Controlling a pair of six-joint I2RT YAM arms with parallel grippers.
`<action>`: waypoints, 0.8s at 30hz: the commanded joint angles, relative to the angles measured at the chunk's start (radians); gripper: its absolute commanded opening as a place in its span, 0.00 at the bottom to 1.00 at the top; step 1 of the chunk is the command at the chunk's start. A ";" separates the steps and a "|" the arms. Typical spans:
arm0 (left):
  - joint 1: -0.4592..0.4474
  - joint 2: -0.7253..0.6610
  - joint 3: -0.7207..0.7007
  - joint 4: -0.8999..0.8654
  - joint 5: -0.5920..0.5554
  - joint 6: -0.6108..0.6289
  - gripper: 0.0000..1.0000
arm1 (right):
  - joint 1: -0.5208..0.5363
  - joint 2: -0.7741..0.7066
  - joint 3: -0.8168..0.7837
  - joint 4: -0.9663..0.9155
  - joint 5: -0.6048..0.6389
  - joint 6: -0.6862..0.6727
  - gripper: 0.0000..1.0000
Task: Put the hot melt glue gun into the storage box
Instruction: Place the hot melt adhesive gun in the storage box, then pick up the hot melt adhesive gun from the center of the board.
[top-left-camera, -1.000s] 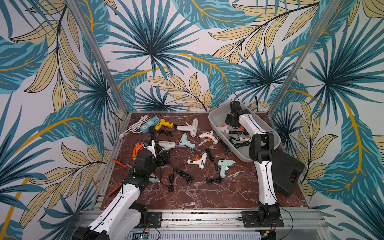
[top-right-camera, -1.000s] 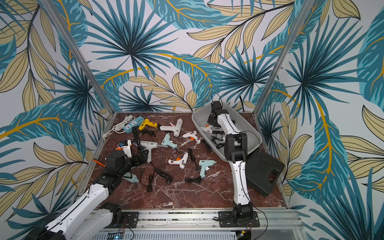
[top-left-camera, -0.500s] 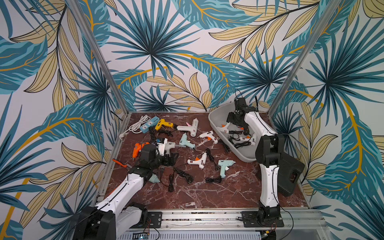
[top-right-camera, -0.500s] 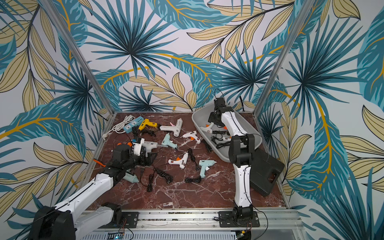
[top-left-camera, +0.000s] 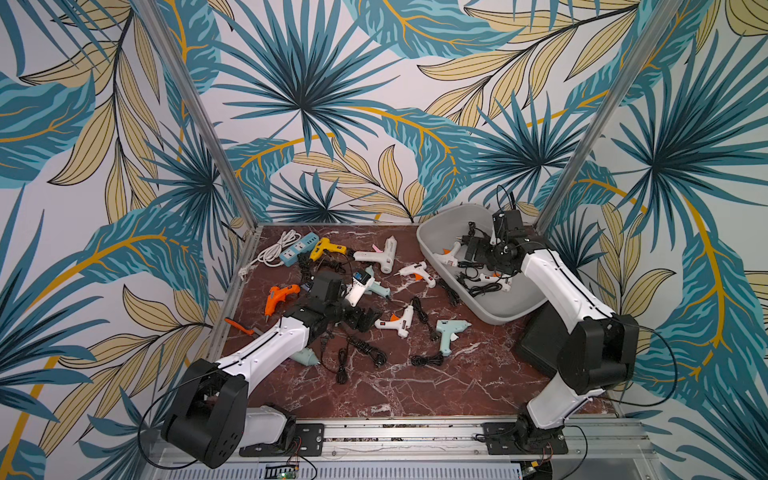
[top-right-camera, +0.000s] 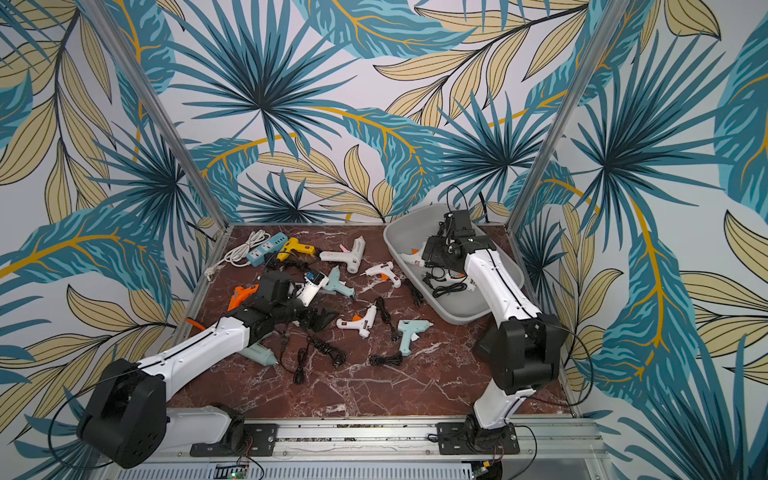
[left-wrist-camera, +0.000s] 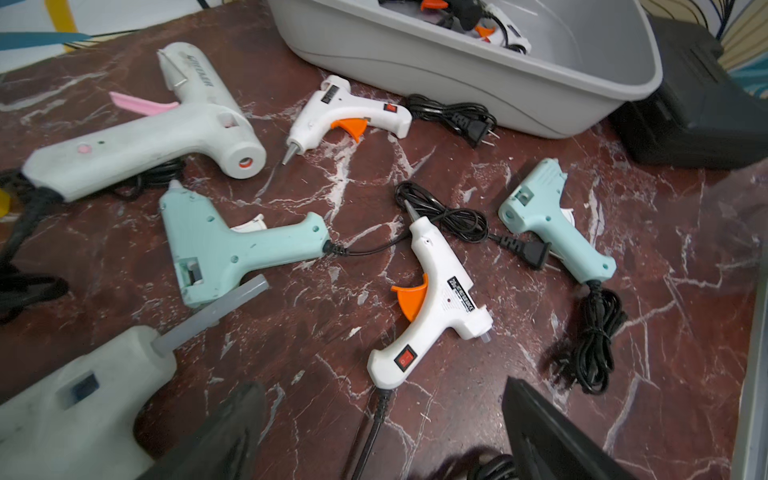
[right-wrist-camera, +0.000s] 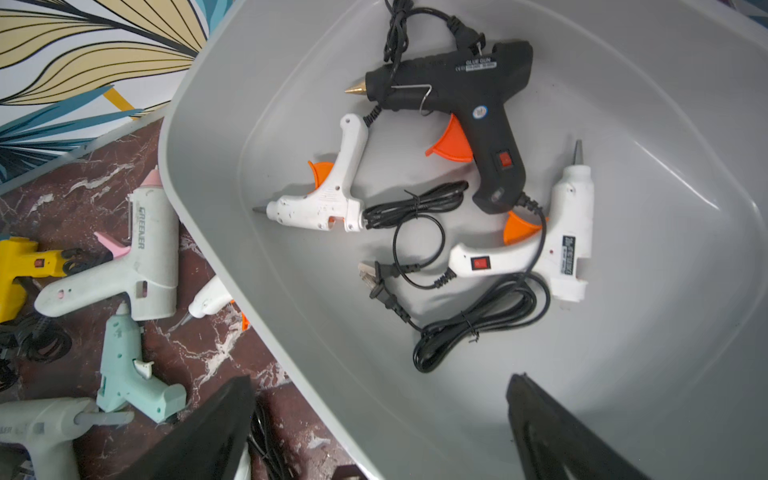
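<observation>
Three glue guns lie inside the storage box (right-wrist-camera: 291, 291), which sits at the far right corner of the tabletop (top-left-camera: 415, 386). They are a black glue gun (right-wrist-camera: 469, 95) with an orange trigger, a small white gun (right-wrist-camera: 328, 203) beside it, and a white gun with a red switch (right-wrist-camera: 557, 232), with their cords looped between them.

The right gripper (right-wrist-camera: 376, 384) hangs above the box's interior. Its jaws are spread wide and hold nothing, a position that would let anything released fall inside the walls.

The left gripper (left-wrist-camera: 380, 384) sits low over the middle of the tabletop, jaws also released and empty. A white glue gun (left-wrist-camera: 432, 307) with an orange trigger lies flat on its side directly ahead, so it looks like the next pick. Its handle points back at the jaws and its cord trails underneath them. Lying flat, it offers the handle as the easiest part to straddle. The trailing cord could drag when the gun is lifted.

Much of the task seems to remain. A mint glue gun (left-wrist-camera: 224, 245) and a second mint gun (left-wrist-camera: 548, 216) flank the white one. A large white gun with a pink trigger (left-wrist-camera: 166, 129) lies toward the far edge. Another small white gun (left-wrist-camera: 345, 112) rests just beside the box's outer wall. A yellow glue gun (top-left-camera: 326, 248) lies next to a power strip (top-left-camera: 299, 249) near the far left corner, and an orange one (top-left-camera: 280, 296) lies by the left edge. A black case (top-left-camera: 540, 345) sits just beside the box's near end.
</observation>
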 joint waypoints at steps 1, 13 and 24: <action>-0.010 0.032 0.081 -0.104 0.042 0.138 0.94 | 0.006 -0.109 -0.105 0.034 0.005 0.041 0.99; -0.070 0.243 0.300 -0.376 0.037 0.312 0.82 | 0.010 -0.368 -0.334 0.025 0.014 0.102 0.99; -0.165 0.502 0.516 -0.553 -0.208 0.373 0.74 | 0.010 -0.393 -0.366 0.025 -0.002 0.109 0.99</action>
